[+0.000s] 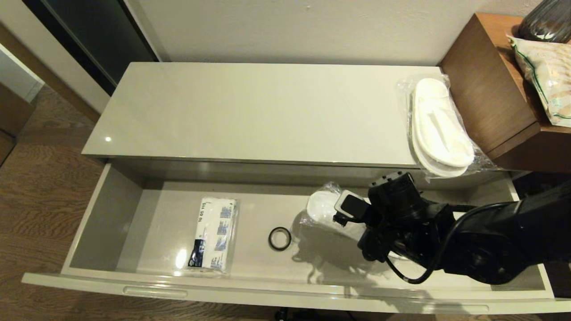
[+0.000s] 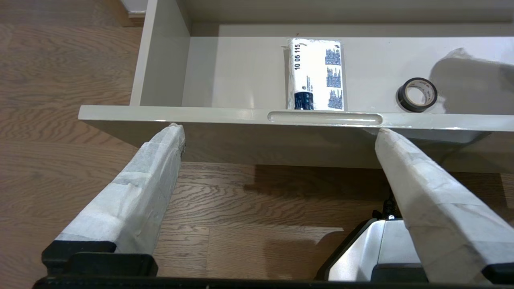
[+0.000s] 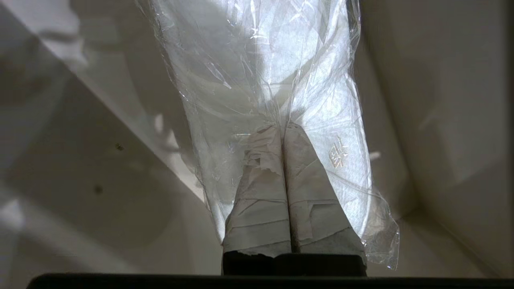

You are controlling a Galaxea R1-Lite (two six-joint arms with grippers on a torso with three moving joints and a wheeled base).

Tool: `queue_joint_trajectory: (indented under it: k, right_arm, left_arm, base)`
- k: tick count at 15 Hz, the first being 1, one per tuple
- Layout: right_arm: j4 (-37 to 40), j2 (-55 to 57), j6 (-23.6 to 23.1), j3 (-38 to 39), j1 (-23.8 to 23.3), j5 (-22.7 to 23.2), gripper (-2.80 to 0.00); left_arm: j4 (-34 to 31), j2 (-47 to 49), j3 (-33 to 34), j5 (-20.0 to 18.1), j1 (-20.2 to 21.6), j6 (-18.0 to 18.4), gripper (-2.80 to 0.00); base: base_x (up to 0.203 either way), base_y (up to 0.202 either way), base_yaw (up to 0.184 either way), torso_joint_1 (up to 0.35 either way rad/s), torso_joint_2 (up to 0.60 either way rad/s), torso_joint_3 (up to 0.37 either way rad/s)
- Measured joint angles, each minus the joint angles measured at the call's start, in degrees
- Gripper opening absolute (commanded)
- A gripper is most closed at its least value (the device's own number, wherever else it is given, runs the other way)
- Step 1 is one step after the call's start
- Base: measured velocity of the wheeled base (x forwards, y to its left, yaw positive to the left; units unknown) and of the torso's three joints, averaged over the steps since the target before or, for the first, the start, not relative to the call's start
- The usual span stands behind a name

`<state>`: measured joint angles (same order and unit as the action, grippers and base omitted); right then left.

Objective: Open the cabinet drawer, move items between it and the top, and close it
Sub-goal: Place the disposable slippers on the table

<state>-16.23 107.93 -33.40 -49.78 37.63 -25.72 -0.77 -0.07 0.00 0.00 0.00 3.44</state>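
I keep right gripper pinched tight on bagged slippers, centre-right of frame in cabinet drawer; lift slow, bag can slip. Left gripper wide, empty.

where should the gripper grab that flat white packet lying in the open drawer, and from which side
Probably by its long edges, coming straight down from above: the flat white packet lies flat on the drawer floor, narrow across, with bare floor beside both long edges, and the black ring lies apart from it.

One slipper bag is lying at the top's three o'clock end. In the open drawer below, the packet is lying at nine o'clock of the ring, the second slipper bag at two o'clock.
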Motion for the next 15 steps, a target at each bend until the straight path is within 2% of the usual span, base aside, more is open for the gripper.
queue_joint_trajectory:
  k: [3, 7, 9, 12, 15]
  right_arm:
    - [4.41, -6.09, -0.05, 0.07, 1.36, -0.14, -2.8]
    - [14.37, -12.33, -0.24, -8.69, 1.64, -0.03, -2.8]
    - [21.04, -14.02, -0.16, -16.3, 1.64, 0.23, -2.8]
    - [30.82, -13.63, 0.05, -31.62, 1.19, 0.9, -2.8]
    - [32.87, -5.0, 0.23, -49.62, -2.6, 0.62, -2.8]
  left_arm:
    - [0.0, 0.0, 0.0, 0.0, 0.0, 0.02, 0.0]
    - [-0.02, 0.0, 0.0, 0.0, 0.0, 0.03, 0.0]
    - [0.0, 0.0, 0.0, 0.0, 0.0, 0.04, 0.0]
    - [-0.02, 0.0, 0.0, 0.0, 0.0, 0.02, 0.0]
    - [0.02, 0.0, 0.0, 0.0, 0.0, 0.0, 0.0]
  base:
    - [0.0, 0.0, 0.0, 0.0, 0.0, 0.0]
    - [0.0, 0.0, 0.0, 0.0, 0.0, 0.0]
    - [0.0, 0.0, 0.0, 0.0, 0.0, 0.0]
    - [0.0, 0.0, 0.0, 0.0, 0.0, 0.0]
    - [0.0, 0.0, 0.0, 0.0, 0.0, 0.0]
